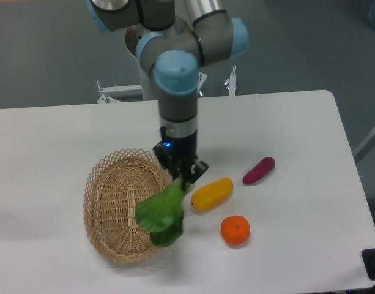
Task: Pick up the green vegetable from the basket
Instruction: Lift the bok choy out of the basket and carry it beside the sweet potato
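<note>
The green vegetable (163, 212), broad dark leaves hanging downward, dangles over the right rim of the basket (107, 193). My gripper (185, 179) is shut on its pale stalk end, which the fingers mostly hide. The leaves overlap the basket's right edge and reach toward the table beside it. The tan wicker basket lies on the left part of the white table with nothing else showing inside it.
A yellow oblong vegetable (212, 193) lies just right of the gripper. Beyond it, further right, is a small purple vegetable (259, 170), and an orange fruit (235, 230) sits in front. The arm rises from behind the table's far edge.
</note>
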{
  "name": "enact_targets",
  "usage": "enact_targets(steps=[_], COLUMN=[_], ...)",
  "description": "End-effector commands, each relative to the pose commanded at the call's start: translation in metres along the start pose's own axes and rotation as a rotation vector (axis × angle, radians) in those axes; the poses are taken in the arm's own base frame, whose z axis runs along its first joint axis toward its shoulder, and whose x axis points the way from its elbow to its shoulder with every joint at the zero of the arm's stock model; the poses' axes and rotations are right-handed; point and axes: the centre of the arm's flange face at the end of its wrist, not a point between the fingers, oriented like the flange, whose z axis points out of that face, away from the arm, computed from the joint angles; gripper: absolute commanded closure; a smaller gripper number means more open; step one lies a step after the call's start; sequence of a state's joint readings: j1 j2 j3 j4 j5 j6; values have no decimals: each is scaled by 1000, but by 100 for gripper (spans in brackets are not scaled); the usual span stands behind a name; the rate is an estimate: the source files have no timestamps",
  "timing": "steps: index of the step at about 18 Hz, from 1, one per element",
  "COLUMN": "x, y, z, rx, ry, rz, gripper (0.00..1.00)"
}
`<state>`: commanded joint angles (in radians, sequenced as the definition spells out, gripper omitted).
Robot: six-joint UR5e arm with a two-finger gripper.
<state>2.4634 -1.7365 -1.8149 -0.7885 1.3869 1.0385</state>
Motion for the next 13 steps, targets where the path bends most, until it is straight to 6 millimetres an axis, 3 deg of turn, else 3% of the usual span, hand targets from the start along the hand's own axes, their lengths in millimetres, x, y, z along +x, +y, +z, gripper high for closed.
enact_targets(steps=[4, 7, 10, 13], x=[-48, -83, -108, -120], y=[19, 49, 87, 110], z=[-24, -33, -34, -38], rx=[37, 35, 40, 21], ry=[-55, -88, -83, -73], rz=[-31, 5, 28, 69], gripper=[67, 67, 68, 68])
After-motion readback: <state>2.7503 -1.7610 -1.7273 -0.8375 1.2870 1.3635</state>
